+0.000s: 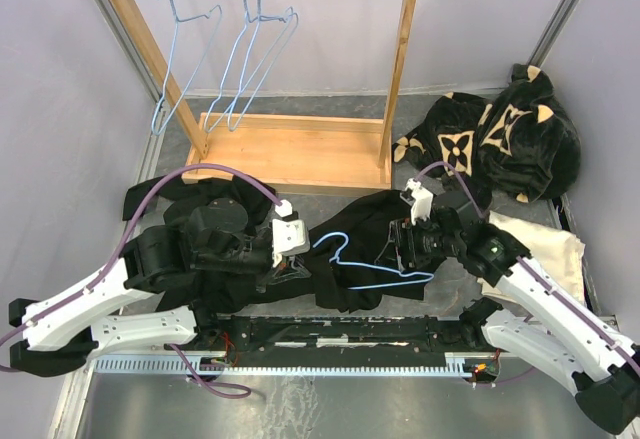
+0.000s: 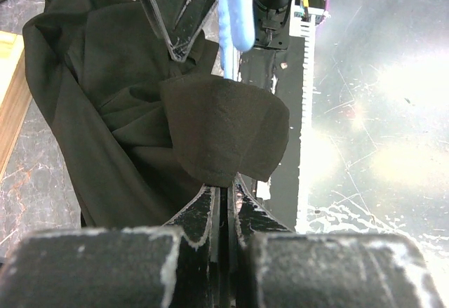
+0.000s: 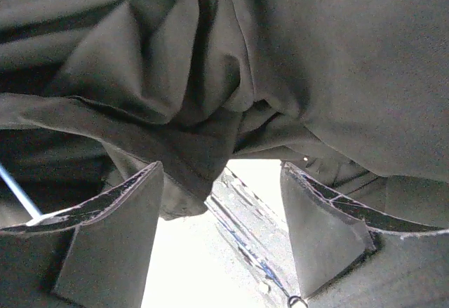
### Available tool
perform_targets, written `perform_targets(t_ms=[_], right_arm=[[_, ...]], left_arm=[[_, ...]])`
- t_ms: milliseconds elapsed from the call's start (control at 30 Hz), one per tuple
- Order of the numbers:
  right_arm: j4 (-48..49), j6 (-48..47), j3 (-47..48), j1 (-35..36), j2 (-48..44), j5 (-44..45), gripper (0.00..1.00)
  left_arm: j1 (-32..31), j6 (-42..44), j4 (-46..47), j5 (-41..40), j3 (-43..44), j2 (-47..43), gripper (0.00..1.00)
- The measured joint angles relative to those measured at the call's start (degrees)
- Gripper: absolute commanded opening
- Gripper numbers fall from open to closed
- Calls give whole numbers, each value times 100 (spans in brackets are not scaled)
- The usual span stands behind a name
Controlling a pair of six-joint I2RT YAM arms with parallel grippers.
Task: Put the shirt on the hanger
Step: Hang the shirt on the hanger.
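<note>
Between the two hands: shirt point(image 1: 352, 221), black, with light-blue wire hanger point(image 1: 372, 277) lying on it; left hand point(image 2: 223, 186) pinches a shirt fold, likely to hold an opening up; right hand point(image 3: 221, 175) spread, cloth just ahead of its fingers point(image 3: 112, 238).

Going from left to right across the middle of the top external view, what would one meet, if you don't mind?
Left pincer, shut on the shirt → hook of the hanger → right pincer, open → cream cloth.

Grey table point(image 1: 172, 159): wooden rack point(image 1: 290, 144), shirt point(image 1: 360, 214), flowered plush garment point(image 1: 520, 129), cream cloth point(image 1: 540, 244).
</note>
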Motion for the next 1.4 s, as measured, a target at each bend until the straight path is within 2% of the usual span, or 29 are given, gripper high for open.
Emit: perform_targets(t_ms=[233, 433, 600, 767, 833, 900, 933, 1000, 1167, 1200, 1400], right_arm=[[802, 645, -1043, 136, -704, -236, 74], [2057, 1499, -1849, 354, -1322, -319, 72], [2649, 1840, -2081, 614, -1102, -317, 72], [3233, 1923, -2107, 944, -476, -382, 70], [3381, 1937, -2155, 1104, -254, -358, 65], [3438, 1945, -2208, 1228, -162, -295, 55], [3460, 1963, -2256, 1311, -166, -164, 41], [3464, 1996, -2271, 1316, -219, 17, 26], [3394, 1985, -2293, 1320, -662, 455, 2], [3318, 1969, -2291, 1320, -767, 566, 0], [2332, 1563, -1805, 1320, -1128, 1198, 0]], left_arm=[[0, 0, 2, 9, 7, 35, 3], [0, 0, 2, 76, 13, 116, 3], [0, 0, 2, 101, 15, 131, 3], [0, 0, 4, 103, 15, 131, 3], [0, 0, 4, 105, 15, 131, 3], [0, 0, 4, 103, 15, 131, 3], [0, 0, 2, 103, 15, 133, 3], [0, 0, 2, 101, 15, 133, 3], [0, 0, 2, 98, 15, 131, 3], [0, 0, 2, 96, 15, 131, 3], [0, 0, 4, 92, 15, 125, 3]])
